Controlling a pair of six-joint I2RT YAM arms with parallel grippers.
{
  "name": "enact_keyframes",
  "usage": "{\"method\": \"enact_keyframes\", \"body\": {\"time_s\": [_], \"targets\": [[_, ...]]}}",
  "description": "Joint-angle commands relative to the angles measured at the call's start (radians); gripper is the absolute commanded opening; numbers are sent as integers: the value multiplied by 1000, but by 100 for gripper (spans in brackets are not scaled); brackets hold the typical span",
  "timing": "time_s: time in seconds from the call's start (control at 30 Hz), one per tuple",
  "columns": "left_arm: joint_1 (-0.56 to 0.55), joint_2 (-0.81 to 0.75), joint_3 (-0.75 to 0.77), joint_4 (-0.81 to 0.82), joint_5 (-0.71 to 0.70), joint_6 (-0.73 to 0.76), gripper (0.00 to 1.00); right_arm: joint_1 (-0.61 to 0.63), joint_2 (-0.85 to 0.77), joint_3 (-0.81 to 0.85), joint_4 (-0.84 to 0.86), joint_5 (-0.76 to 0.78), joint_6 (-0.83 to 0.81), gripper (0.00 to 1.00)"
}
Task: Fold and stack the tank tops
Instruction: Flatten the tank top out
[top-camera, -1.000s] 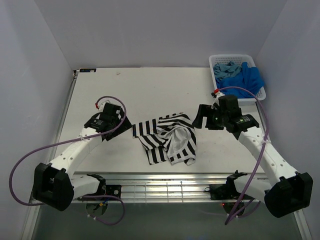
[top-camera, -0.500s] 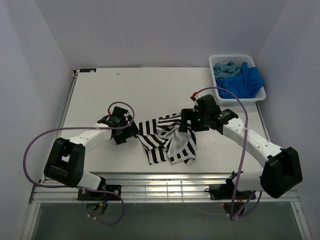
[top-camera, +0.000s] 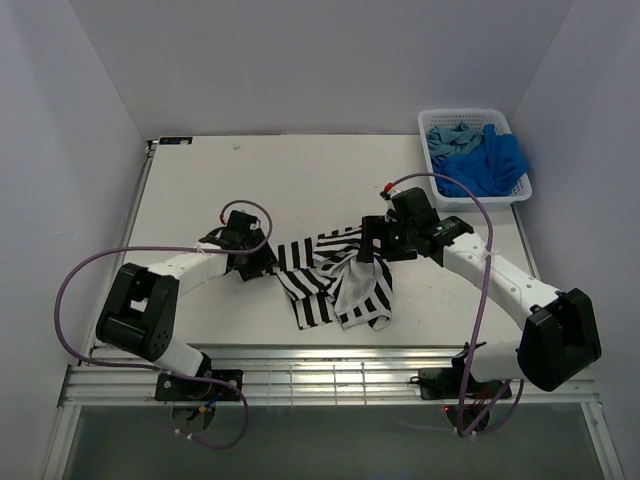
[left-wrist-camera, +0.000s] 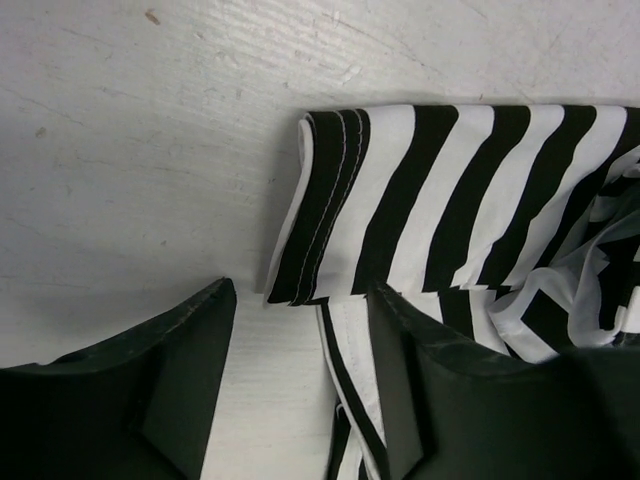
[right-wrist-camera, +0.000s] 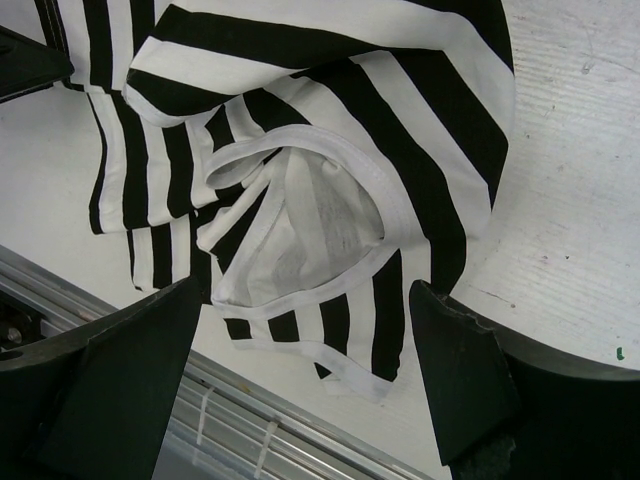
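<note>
**While both grippers stand open over the striped top, no fold is made**

Since the arms are bolted at the near edge, each reaches forward and inward so that the two tools flank the one garment out on the table (top-camera: 300, 170). Nearest the bases lies the black-and-white striped top (top-camera: 335, 280), crumpled and not yet flat, with its lower hem close to the metal rail (top-camera: 330, 375) at the front.

At its left edge sits the left gripper (top-camera: 264, 264). The left wrist view shows its jaws apart (left-wrist-camera: 305, 290), one finger on bare table and the other at or over the cloth, straddling a doubled, stitched edge of the striped top (left-wrist-camera: 450, 200). That looks like a stance for pinching the edge and drawing it out.

On the right, the right gripper (top-camera: 368, 250) hangs over the bunched middle. Its jaws are spread wide (right-wrist-camera: 305, 295) and hold nothing, above a rumpled bound opening of the striped top (right-wrist-camera: 400, 150). Whether it is an armhole or the neck I cannot tell.

Farthest off, at the back right corner, the white basket (top-camera: 475, 112) holds the royal blue top (top-camera: 492, 165) and the teal top (top-camera: 448, 138), heaped together and well apart from the work. By my judgement the task has barely begun: this garment needs spreading first.
</note>
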Motion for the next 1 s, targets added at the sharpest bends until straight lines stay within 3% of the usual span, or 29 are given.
{"method": "enact_keyframes", "body": {"time_s": [0.0,0.13,0.17,0.23,0.27,0.3,0.5,0.97], "targets": [[2,56,-7,-7,6,10,63,3,10,54,14,1,6,90],[2,66,-13,10,32,5,39,3,26,54,9,7,6,90],[2,64,-17,5,12,-1,25,3,29,56,6,7,7,90],[2,53,-19,2,4,1,14,4,35,54,9,9,15,90],[4,49,-19,1,3,2,3,3,38,53,12,9,19,90],[2,43,-23,1,3,4,0,4,39,50,15,7,23,90],[2,-26,-30,-11,9,1,0,65,90,102,14,65,0,90],[2,-195,32,-148,18,-4,0,363,461,511,-100,388,59,92]]}}
